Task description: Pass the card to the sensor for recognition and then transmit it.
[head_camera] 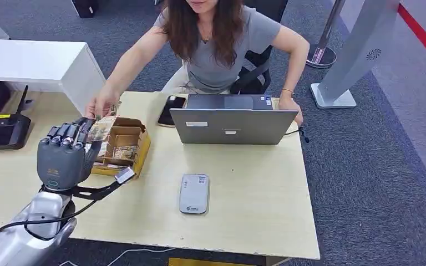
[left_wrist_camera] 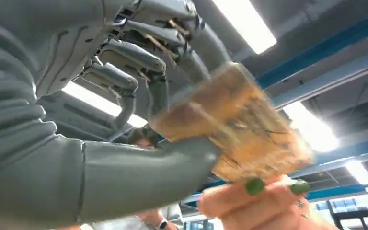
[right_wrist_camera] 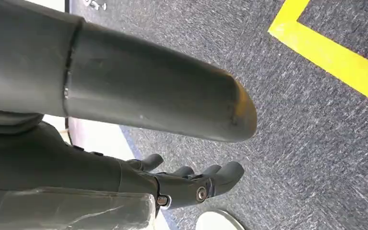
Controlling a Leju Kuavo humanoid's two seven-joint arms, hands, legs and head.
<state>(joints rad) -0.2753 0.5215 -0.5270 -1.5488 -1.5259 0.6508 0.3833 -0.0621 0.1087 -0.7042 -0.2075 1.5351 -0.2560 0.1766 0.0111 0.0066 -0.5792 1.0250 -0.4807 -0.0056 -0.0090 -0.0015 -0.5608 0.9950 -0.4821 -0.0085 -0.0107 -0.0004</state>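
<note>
My left hand (head_camera: pixel 64 155) is raised over the table's left side and is open, with a tan patterned card (head_camera: pixel 101 128) between thumb and fingers. In the left wrist view the card (left_wrist_camera: pixel 239 124) sits between my thumb and the fingers of that hand (left_wrist_camera: pixel 76 143), while a person's fingers (left_wrist_camera: pixel 258 201) with green nails grip its far end. The person's hand (head_camera: pixel 101 104) reaches across the table to the card. A grey sensor pad (head_camera: pixel 194 193) lies flat at the table's middle front. My right hand (right_wrist_camera: pixel 187 184) hangs above the carpet, fingers apart, holding nothing.
A cardboard box of cards (head_camera: pixel 123 145) stands just beyond my left hand. An open laptop (head_camera: pixel 230 119) and a phone (head_camera: pixel 170 109) sit at the far edge before the seated person. A black device (head_camera: pixel 3 130) lies at far left beside a white cabinet (head_camera: pixel 39 64).
</note>
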